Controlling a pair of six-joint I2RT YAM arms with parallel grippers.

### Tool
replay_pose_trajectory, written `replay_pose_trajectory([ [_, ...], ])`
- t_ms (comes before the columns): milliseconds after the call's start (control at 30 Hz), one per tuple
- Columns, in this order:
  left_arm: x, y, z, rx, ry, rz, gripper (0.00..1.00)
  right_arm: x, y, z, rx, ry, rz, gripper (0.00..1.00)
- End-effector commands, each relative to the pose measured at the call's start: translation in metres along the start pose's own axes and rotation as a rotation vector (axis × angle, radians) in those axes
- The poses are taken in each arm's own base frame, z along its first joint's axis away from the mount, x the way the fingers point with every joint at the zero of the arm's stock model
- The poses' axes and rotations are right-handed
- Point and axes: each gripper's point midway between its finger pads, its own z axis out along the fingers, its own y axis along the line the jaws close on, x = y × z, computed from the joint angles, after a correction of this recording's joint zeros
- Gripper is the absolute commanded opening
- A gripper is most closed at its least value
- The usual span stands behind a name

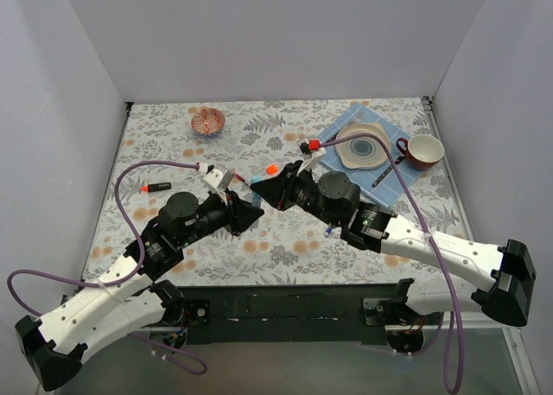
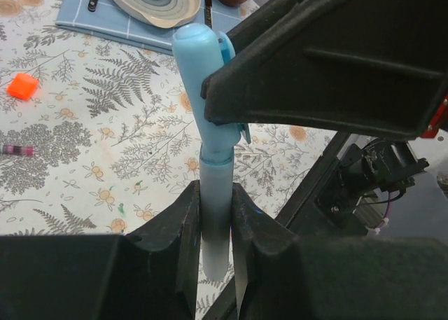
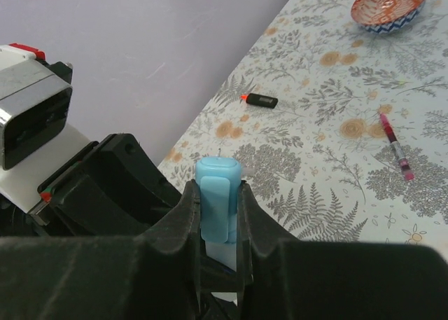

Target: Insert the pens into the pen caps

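My two grippers meet above the middle of the table. My left gripper (image 1: pixel 250 207) (image 2: pixel 215 195) is shut on the pale barrel of the chunky light-blue marker (image 2: pixel 214 225). My right gripper (image 1: pixel 264 190) (image 3: pixel 218 191) is shut on the light-blue cap (image 3: pixel 218 194) (image 2: pixel 201 89), which sits over the marker's upper end. An orange cap (image 1: pixel 271 168) (image 2: pixel 22 86) lies on the cloth beyond the grippers. The black marker with an orange end (image 1: pixel 156 187) (image 3: pixel 260 100) lies at the left. A thin dark-red pen (image 3: pixel 395 146) (image 2: pixel 17 150) lies on the table. The white pen is not clearly visible.
A red patterned bowl (image 1: pixel 208 121) (image 3: pixel 388 1) stands at the back. A plate (image 1: pixel 363 146) and dark cutlery (image 1: pixel 384 175) rest on a blue cloth (image 1: pixel 359 118) at the back right, beside a red cup (image 1: pixel 423 151). Grey walls enclose three sides.
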Motion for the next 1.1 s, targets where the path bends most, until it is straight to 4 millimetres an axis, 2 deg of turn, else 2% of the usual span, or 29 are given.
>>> replay_pose_trajectory([
  [0,-0.044,-0.006,0.001,-0.004,-0.158,-0.048,0.0,0.032,0.004,-0.01,0.04,0.021,-0.019,0.01],
  [167,-0.059,-0.006,-0.001,-0.016,-0.212,-0.029,0.0,0.048,-0.004,-0.011,0.11,0.029,-0.033,0.01],
  [400,-0.063,-0.001,0.001,-0.048,-0.225,-0.039,0.0,0.052,-0.008,-0.015,0.143,0.027,-0.06,0.01],
  [533,-0.071,0.002,0.004,-0.069,-0.247,-0.033,0.0,0.071,0.001,-0.014,0.12,0.077,-0.071,0.01],
  [733,-0.082,0.005,0.014,-0.084,-0.279,0.0,0.0,0.103,-0.002,-0.018,0.117,0.162,-0.078,0.01],
  [1067,-0.101,0.006,0.023,-0.1,-0.341,0.019,0.0,0.131,-0.005,-0.024,0.109,0.225,-0.061,0.01],
])
